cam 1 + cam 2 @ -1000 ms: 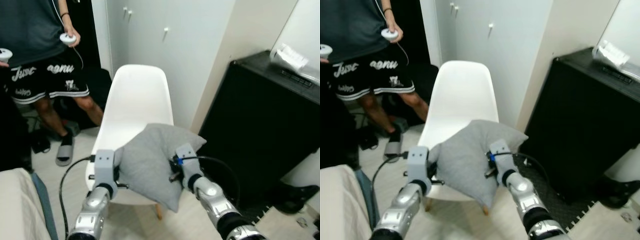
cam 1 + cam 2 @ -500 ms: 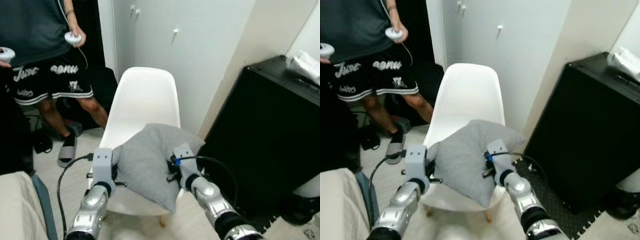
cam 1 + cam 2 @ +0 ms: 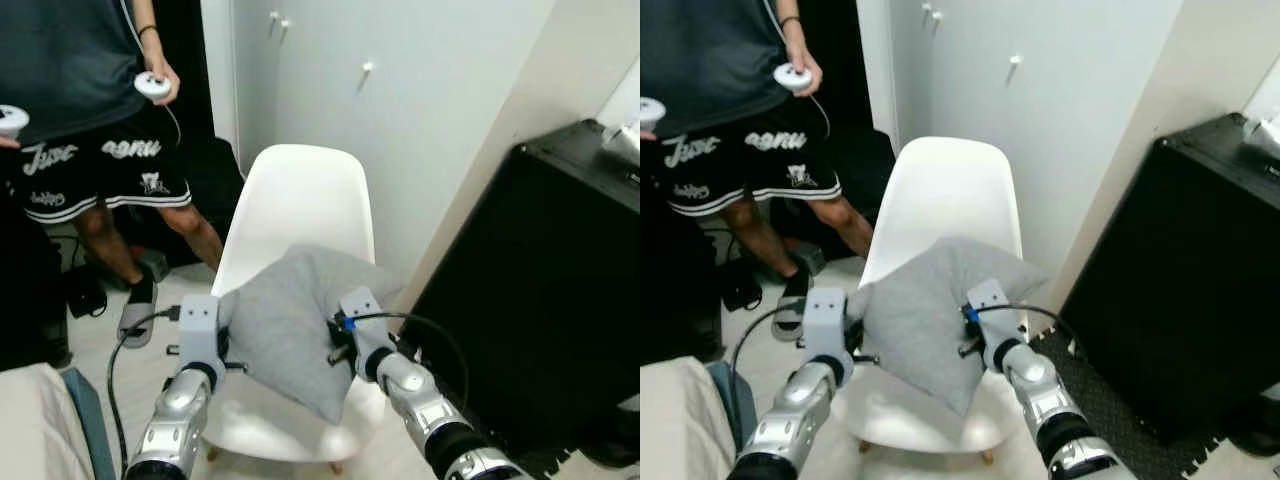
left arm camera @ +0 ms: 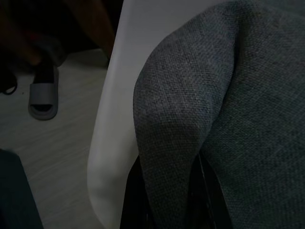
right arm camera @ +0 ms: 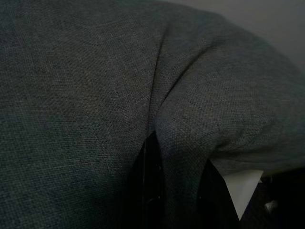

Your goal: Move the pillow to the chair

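With the left gripper (image 3: 228, 345) and right gripper (image 3: 335, 345) each pinched on a fold of the grey pillow (image 3: 295, 320), held above the white chair (image 3: 298, 205) seat, the robot should probably lower it level and centred before letting go.

The pillow (image 3: 290, 325) has been carried further over the chair (image 3: 300, 200) seat, which now looks closer.

We see white script lettering across the person's black shorts (image 3: 95, 165), at ten o'clock in the head view; it starts with what looks like "Just", the rest too blurred to read. We find no other readable text.
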Tool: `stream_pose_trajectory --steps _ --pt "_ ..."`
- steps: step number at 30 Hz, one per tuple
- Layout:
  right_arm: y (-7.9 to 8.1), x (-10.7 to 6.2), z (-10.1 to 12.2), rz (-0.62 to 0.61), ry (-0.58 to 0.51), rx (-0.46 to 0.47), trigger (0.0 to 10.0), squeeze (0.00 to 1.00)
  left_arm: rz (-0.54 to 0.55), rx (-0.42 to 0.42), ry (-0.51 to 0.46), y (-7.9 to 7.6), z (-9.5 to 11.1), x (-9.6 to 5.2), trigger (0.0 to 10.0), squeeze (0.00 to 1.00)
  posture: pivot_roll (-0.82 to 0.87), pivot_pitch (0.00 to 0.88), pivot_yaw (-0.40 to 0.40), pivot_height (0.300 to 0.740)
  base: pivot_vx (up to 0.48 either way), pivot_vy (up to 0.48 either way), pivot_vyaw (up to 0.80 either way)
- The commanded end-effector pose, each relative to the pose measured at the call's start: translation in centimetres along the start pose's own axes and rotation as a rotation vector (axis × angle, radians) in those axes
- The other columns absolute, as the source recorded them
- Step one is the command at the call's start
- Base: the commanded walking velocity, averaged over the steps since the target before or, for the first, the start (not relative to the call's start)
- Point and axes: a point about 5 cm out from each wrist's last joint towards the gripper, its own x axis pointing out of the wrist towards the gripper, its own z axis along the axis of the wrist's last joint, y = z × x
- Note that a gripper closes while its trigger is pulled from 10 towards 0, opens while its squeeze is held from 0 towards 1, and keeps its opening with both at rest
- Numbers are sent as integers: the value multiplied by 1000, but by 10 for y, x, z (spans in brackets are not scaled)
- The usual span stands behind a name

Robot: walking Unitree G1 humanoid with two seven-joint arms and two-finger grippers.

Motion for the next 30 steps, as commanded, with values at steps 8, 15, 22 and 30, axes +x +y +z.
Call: stream_pose_trajectory --steps 8,15,22,30 --pt "-2 -5 -7 9 19 -29 10000 0 23 -12 -12 2 3 1 10000 0 -16 71 -66 740 0 0 0" --pt "1 -4 -7 5 17 -26 10000 0 21 -9 -15 5 4 1 10000 0 -13 69 -55 740 0 0 0" --pt "1 -6 -10 -1 19 -20 10000 0 19 -3 -17 6 5 1 10000 0 -8 72 -58 740 0 0 0" --pt "1 -6 -10 1 22 -24 10000 0 12 -2 -20 4 5 0 10000 0 -8 71 -63 740 0 0 0"
